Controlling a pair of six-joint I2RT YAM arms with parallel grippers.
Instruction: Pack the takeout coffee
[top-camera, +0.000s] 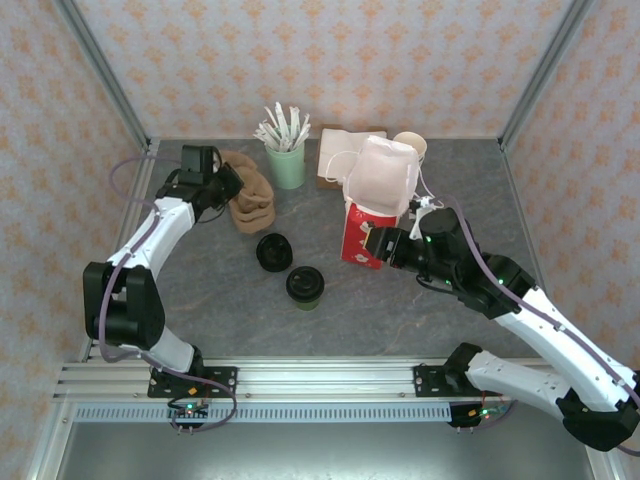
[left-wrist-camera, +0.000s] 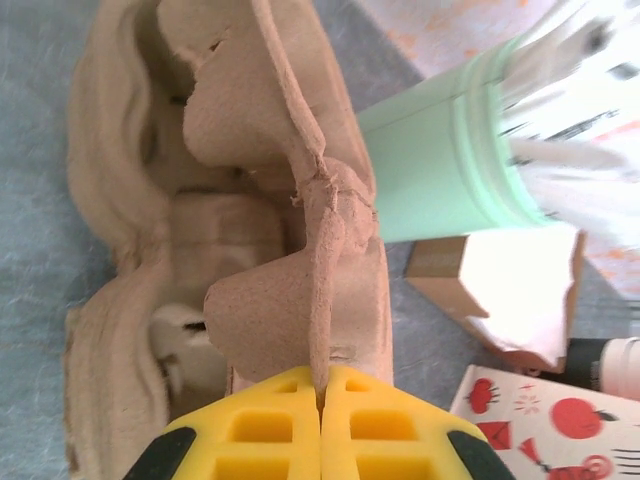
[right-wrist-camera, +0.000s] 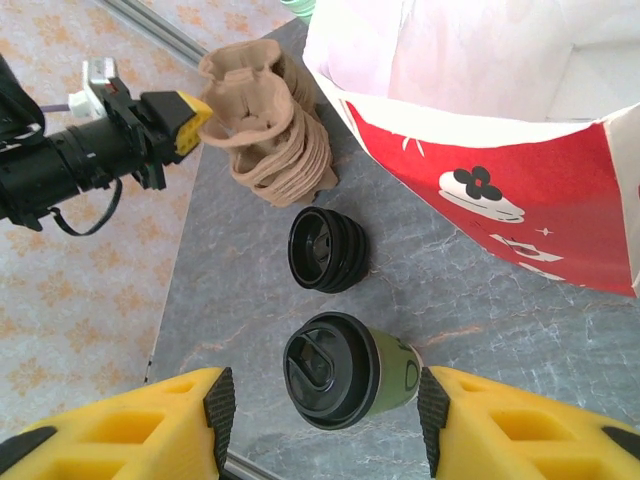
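The takeout coffee (top-camera: 305, 286) is a green paper cup with a black lid, standing on the table left of the red bag; the right wrist view shows it from above (right-wrist-camera: 345, 370). My right gripper (top-camera: 373, 246) hangs open high beside the bag, right of the cup and apart from it. In its own view the cup appears between the spread fingers (right-wrist-camera: 216, 410), with the right gripper (right-wrist-camera: 325, 420) empty. My left gripper (top-camera: 230, 184) is shut on a thin ridge of the brown cardboard cup carrier (left-wrist-camera: 300, 200) at the back left, the left gripper (left-wrist-camera: 322, 398) pinching its edge.
A stack of loose black lids (top-camera: 273, 251) lies just behind the coffee. The red and white paper bag (top-camera: 372, 205) stands open at centre. A mint holder (top-camera: 286, 163) with white sticks, a brown box (top-camera: 335, 160) and cream cups (top-camera: 411, 146) stand at the back.
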